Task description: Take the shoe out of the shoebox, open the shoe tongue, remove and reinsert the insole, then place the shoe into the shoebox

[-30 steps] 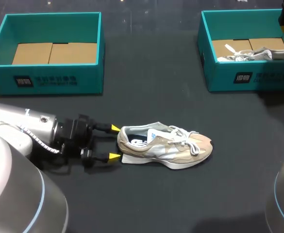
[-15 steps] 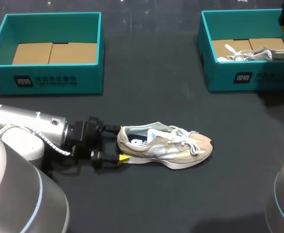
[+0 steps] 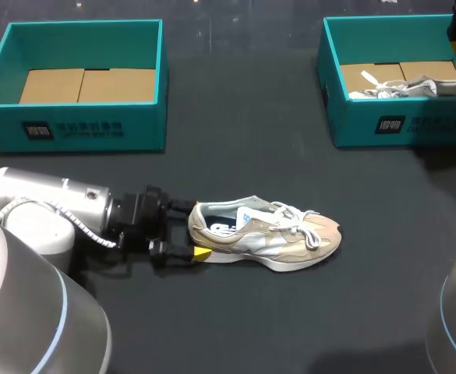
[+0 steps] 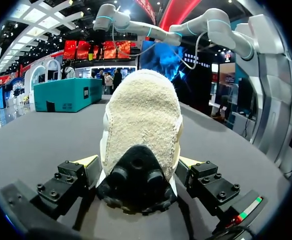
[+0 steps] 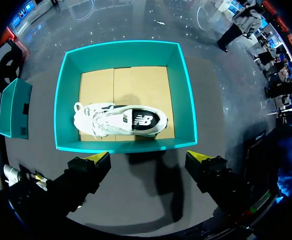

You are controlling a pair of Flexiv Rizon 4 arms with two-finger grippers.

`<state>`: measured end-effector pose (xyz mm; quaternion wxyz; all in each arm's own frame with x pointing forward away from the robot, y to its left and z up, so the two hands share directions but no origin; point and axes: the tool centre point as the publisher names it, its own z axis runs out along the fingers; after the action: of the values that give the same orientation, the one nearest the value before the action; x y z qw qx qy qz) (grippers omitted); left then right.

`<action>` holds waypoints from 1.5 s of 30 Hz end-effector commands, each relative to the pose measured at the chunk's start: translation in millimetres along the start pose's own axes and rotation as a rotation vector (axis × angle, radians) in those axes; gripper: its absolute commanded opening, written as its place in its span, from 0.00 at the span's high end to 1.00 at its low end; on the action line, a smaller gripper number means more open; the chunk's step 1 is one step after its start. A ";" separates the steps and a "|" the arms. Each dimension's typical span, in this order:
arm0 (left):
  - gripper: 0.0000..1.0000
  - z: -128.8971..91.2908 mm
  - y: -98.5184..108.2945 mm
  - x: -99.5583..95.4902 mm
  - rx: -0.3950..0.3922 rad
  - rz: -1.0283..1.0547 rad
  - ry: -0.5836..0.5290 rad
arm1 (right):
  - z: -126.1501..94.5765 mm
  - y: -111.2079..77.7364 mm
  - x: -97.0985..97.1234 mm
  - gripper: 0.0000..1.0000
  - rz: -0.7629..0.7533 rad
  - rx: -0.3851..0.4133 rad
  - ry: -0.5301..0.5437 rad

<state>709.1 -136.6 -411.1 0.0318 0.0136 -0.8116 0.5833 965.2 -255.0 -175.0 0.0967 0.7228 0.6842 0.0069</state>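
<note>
Tan shoe (image 3: 270, 234) is lying out on the table (image 3: 235, 140), lower middle of the overhead shot, toe pointing right. Left gripper (image 3: 194, 229) is spread wide, one finger either side of the heel. Right gripper (image 5: 148, 159) hangs spread apart over the upper-right shoebox (image 5: 181, 95), which has a white shoe (image 5: 121, 120) in it.
</note>
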 end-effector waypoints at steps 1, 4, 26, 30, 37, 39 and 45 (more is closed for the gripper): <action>0.00 2.1 0.9 0.8 -0.001 0.001 0.007 | -0.5 -0.8 0.1 0.00 0.001 -0.001 -0.001; 0.00 3.2 1.1 1.9 0.000 -0.002 0.012 | -0.5 -0.8 0.1 0.00 0.001 -0.001 -0.001; 0.64 21.1 3.7 -0.2 0.005 -0.011 0.014 | -0.5 -0.8 0.1 0.00 0.001 -0.001 -0.001; 1.00 21.7 5.6 -1.2 0.006 -0.015 0.012 | -0.5 -0.8 0.1 0.00 0.001 -0.001 -0.001; 1.00 20.3 6.8 -2.0 0.008 -0.024 0.026 | -0.5 -0.8 0.1 0.00 0.001 -0.001 -0.001; 1.00 20.3 6.8 -2.0 0.008 -0.024 0.026 | -0.5 -0.8 0.1 0.00 0.001 -0.001 -0.001; 1.00 20.3 6.8 -2.0 0.008 -0.024 0.026 | -0.5 -0.8 0.1 0.00 0.001 -0.001 -0.001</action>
<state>708.5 -151.8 -418.0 0.0488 0.0158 -0.8085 0.5863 965.2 -255.0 -175.0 0.0967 0.7228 0.6842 0.0069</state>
